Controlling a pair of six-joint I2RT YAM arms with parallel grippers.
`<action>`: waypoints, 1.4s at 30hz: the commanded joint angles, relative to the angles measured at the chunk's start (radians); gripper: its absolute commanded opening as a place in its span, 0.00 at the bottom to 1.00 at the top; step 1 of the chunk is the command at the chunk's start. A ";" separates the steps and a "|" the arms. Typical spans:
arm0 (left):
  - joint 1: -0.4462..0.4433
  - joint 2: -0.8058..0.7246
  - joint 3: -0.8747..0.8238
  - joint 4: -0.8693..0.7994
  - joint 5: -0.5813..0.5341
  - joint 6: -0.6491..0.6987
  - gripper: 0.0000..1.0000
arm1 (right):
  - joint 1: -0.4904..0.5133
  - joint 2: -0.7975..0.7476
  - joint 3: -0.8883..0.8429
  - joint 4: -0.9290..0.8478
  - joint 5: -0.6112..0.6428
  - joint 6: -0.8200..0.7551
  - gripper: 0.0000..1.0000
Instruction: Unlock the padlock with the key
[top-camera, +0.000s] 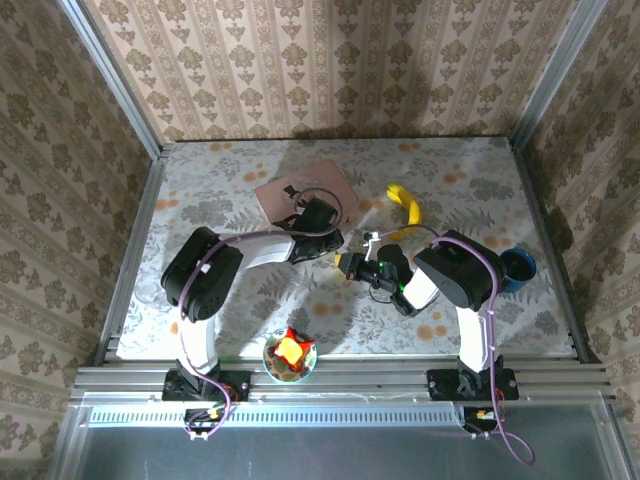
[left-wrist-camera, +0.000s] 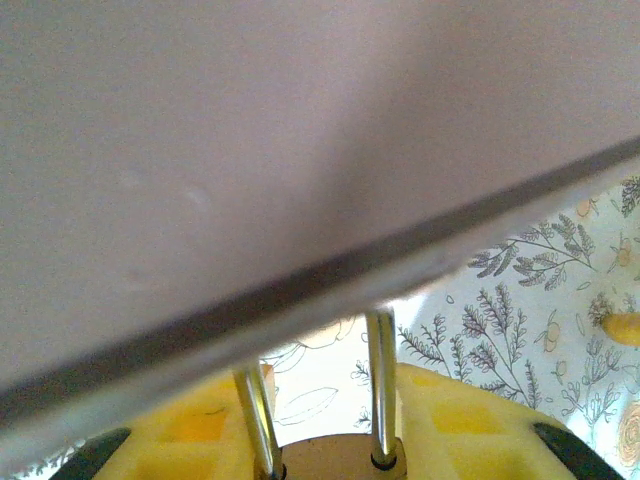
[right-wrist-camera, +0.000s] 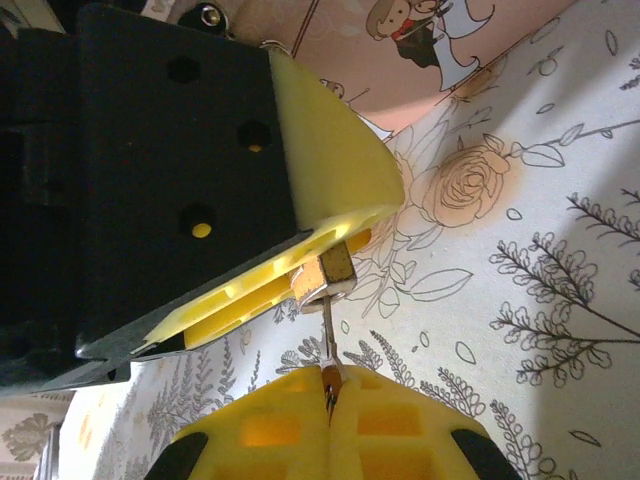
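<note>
Your right tool (right-wrist-camera: 328, 392) is pinched tight on the key (right-wrist-camera: 327, 335); its head is buried between the pads. Just above, the blade meets the padlock (right-wrist-camera: 335, 272), clamped and mostly hidden in the left tool (left-wrist-camera: 325, 430). The pink box (left-wrist-camera: 250, 150) hides the top of its loop.

The slim key (right-wrist-camera: 328, 340) meets the brass padlock (right-wrist-camera: 336, 272) end-on.
</note>
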 joint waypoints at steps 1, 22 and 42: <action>-0.023 -0.013 -0.001 -0.014 0.050 -0.018 0.00 | -0.012 0.073 0.033 0.016 0.003 -0.036 0.00; -0.039 -0.015 0.002 -0.013 0.099 -0.025 0.00 | -0.058 0.060 0.044 -0.068 0.071 0.006 0.00; -0.040 -0.006 -0.009 0.018 0.136 -0.036 0.00 | -0.061 0.022 0.075 -0.039 0.096 -0.005 0.00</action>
